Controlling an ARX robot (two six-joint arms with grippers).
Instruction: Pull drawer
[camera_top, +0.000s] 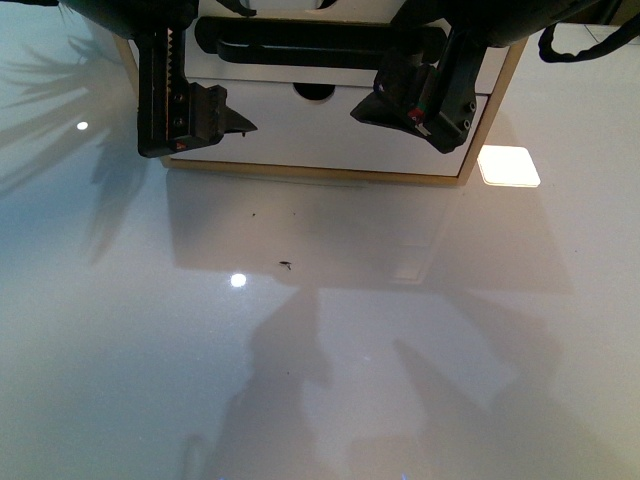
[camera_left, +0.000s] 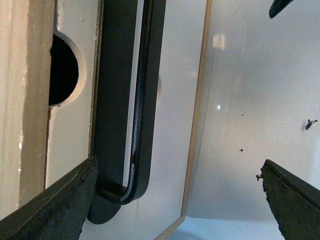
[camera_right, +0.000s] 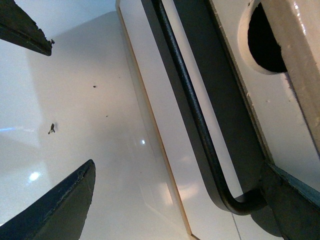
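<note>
The drawer (camera_top: 300, 72) is the upper white front of a light-wood cabinet at the far edge of the table, and its long black bar handle (camera_top: 320, 45) runs across it. Both grippers hang in front of it. My left gripper (camera_top: 200, 115) is open at the handle's left end, my right gripper (camera_top: 420, 100) open at its right end. In the left wrist view the bar (camera_left: 142, 100) bends into the front right beside one finger (camera_left: 50, 210) of the left gripper (camera_left: 175, 210). In the right wrist view the bar's bend (camera_right: 240, 205) meets one finger (camera_right: 295, 200) of the right gripper (camera_right: 175, 210). The drawer's notch (camera_left: 62, 70) shows dark.
Below the handled drawer sits a plain white front (camera_top: 320, 130) with its own notch (camera_top: 315, 92). The cabinet stands on a glossy white table (camera_top: 300, 350) with a small dark speck (camera_top: 287, 265). A bright square patch (camera_top: 508, 166) lies right of the cabinet.
</note>
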